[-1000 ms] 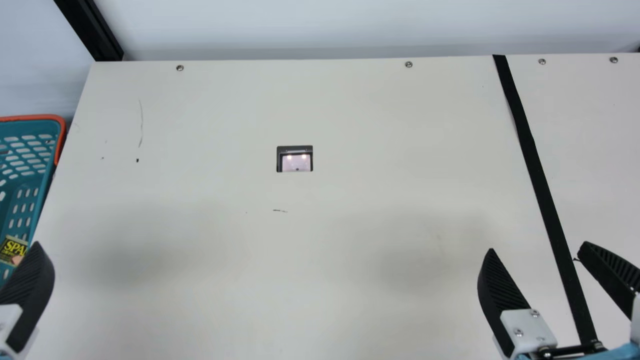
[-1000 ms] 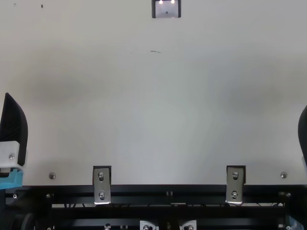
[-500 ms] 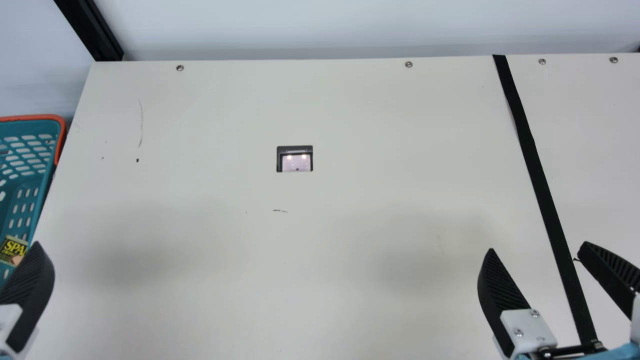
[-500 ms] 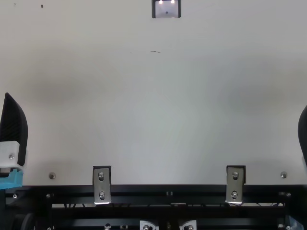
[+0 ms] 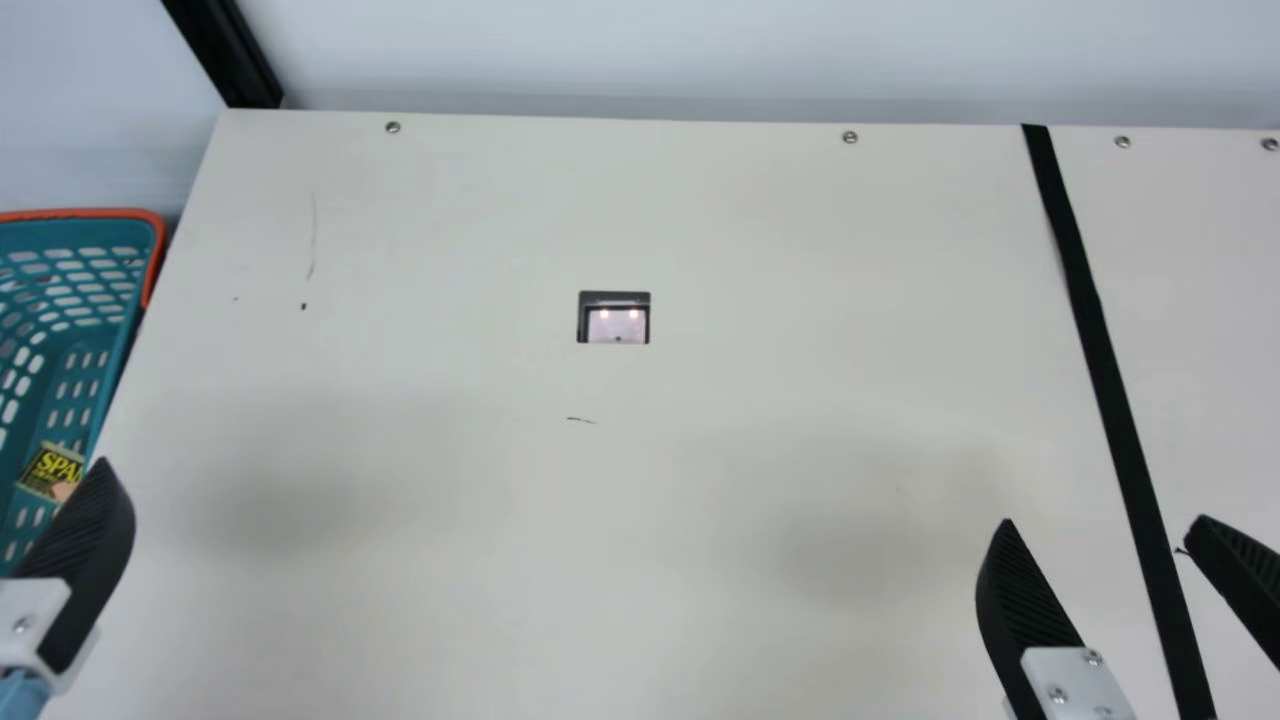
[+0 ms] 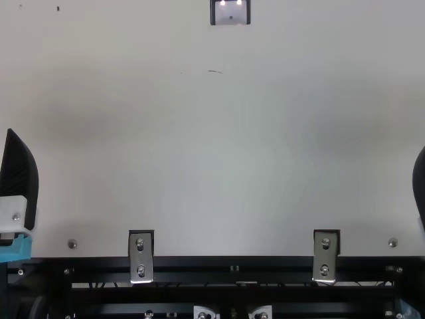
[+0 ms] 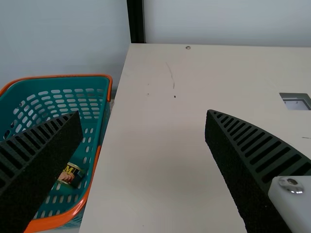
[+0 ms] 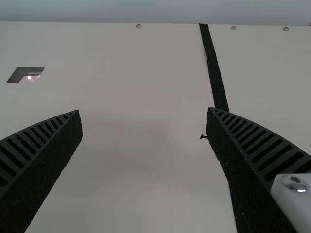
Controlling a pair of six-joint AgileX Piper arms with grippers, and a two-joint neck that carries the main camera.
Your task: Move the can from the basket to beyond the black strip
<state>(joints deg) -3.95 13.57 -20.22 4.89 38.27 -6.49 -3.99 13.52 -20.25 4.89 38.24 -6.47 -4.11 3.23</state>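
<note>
My left gripper [image 5: 78,560] is at the main view's left edge, close to the can [image 5: 50,472], a dark tin with yellow lettering inside the teal basket [image 5: 85,214]. In the left wrist view my left gripper [image 7: 144,114] is open and holds nothing; one finger partly covers the basket [image 7: 68,75], where the can [image 7: 71,174] lies low by the side wall. My right gripper [image 5: 1106,520] stands open at lower right, its fingers on either side of the black strip [image 5: 1104,370]. In the right wrist view the right gripper [image 8: 144,111] is empty, the black strip [image 8: 214,73] passing behind one finger.
The cream table [image 5: 600,560] has a small rectangular cutout [image 5: 614,318] near its middle. Along its far edge runs a pale wall, with a black post [image 5: 225,50] at the far left corner. Metal brackets [image 6: 141,256] sit on the near edge.
The main camera has turned slightly, shifting its whole picture and bringing more of the basket into view. Both arms hold still in the top view.
</note>
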